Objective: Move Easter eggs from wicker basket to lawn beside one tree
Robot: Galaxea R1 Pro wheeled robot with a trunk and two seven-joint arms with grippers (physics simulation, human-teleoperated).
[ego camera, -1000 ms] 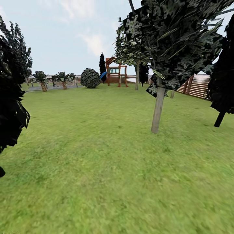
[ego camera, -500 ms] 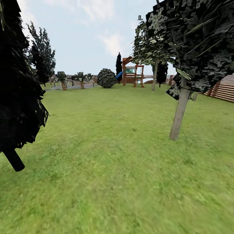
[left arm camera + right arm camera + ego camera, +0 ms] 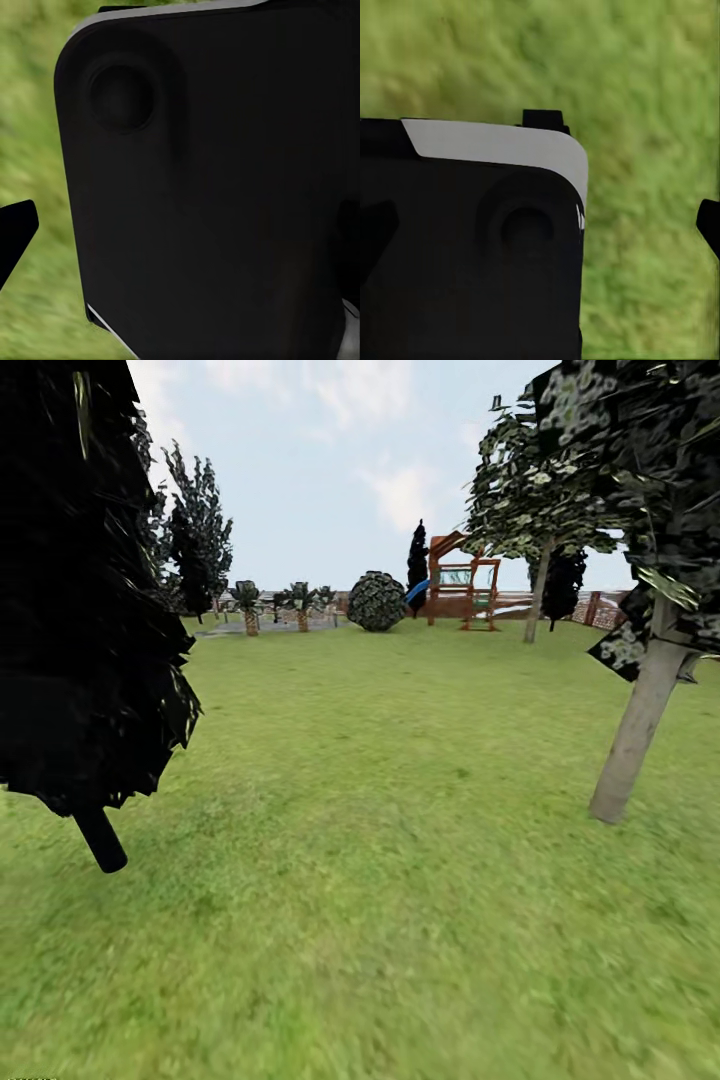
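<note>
A wide lawn (image 3: 380, 840) is seen from the head view, stretching back to a row of distant things. At the right, a tree (image 3: 640, 730) with a bare, pale trunk is planted in the grass, leaning slightly, its mottled leaves hanging overhead. At the left, close to the camera, a black-leaved tree (image 3: 80, 610) is set on a short dark stem. Farther back, a second pale-trunked tree (image 3: 540, 510) is seen, with a wooden play frame (image 3: 462, 588) and its blue slide just beside it. A round dark bush (image 3: 376, 601) is placed near the frame, and small palms (image 3: 248, 605) are lined up to its left. A slatted fence (image 3: 600, 608) is visible at the far right edge.

In the left wrist view, a black housing (image 3: 210, 187) is shown against blurred grass; in the right wrist view, a black housing with a grey edge (image 3: 472, 240) is shown above grass. Whether either claw is spread or closed, or has hold of anything, cannot be told. The eggs and the basket are not seen in these pictures.
</note>
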